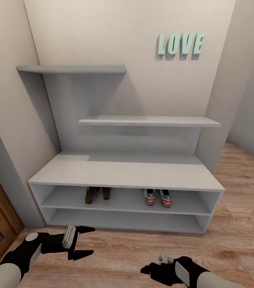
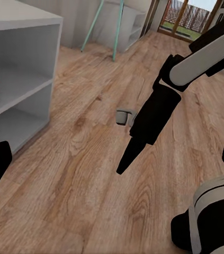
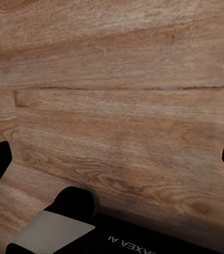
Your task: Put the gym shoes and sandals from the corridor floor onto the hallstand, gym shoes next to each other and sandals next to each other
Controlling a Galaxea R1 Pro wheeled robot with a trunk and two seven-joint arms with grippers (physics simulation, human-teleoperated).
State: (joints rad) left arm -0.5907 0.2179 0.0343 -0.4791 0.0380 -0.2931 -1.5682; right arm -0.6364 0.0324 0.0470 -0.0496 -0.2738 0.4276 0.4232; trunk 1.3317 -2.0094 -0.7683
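Both empty grippers hover over the corridor floor [image 1: 239, 224], the left gripper [image 1: 83, 241] spread wide, the right gripper [image 1: 151, 269] spread too, while sandals [image 1: 98, 194] at twelve o'clock and gym shoes [image 1: 158, 197] at one o'clock sit heels-out on the hallstand [image 1: 127, 170].

We hold both arms low and forward over the corridor floor [image 1: 231, 240]. Our left end effector [image 1: 86, 241] has its two black fingers spread apart, gripping nothing. Our right end effector [image 1: 153, 269] also sits empty, its fingers set wide.
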